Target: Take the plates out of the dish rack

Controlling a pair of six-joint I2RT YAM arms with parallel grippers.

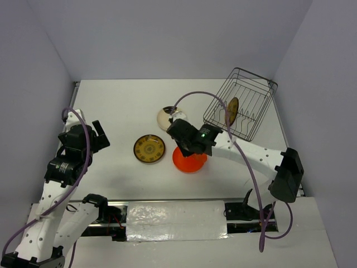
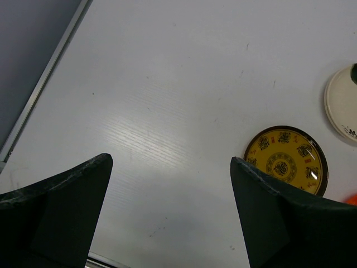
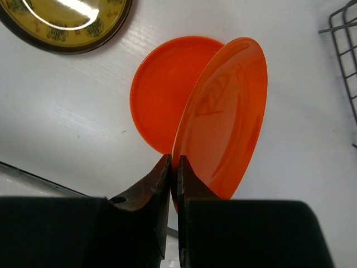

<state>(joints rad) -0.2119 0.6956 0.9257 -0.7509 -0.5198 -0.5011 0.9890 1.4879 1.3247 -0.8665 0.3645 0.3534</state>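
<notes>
Over the table (image 1: 122, 106): tilted orange plate (image 3: 226, 117), clenched at its rim by the right gripper (image 3: 174, 164), above a flat orange plate (image 3: 159, 95); left gripper (image 2: 171, 162) spread wide.

right gripper (image 3: 174, 164) fingers pinched nearly together on near rim of orange plate (image 3: 226, 117), plate held on edge, tilted, second orange plate (image 3: 159, 95) flat on white table (image 3: 67, 123) behind it, partly overlapped, yellow-patterned dark-rimmed plate (image 3: 67, 22) top left, dish rack (image 3: 343, 33) wire corner top right
</notes>
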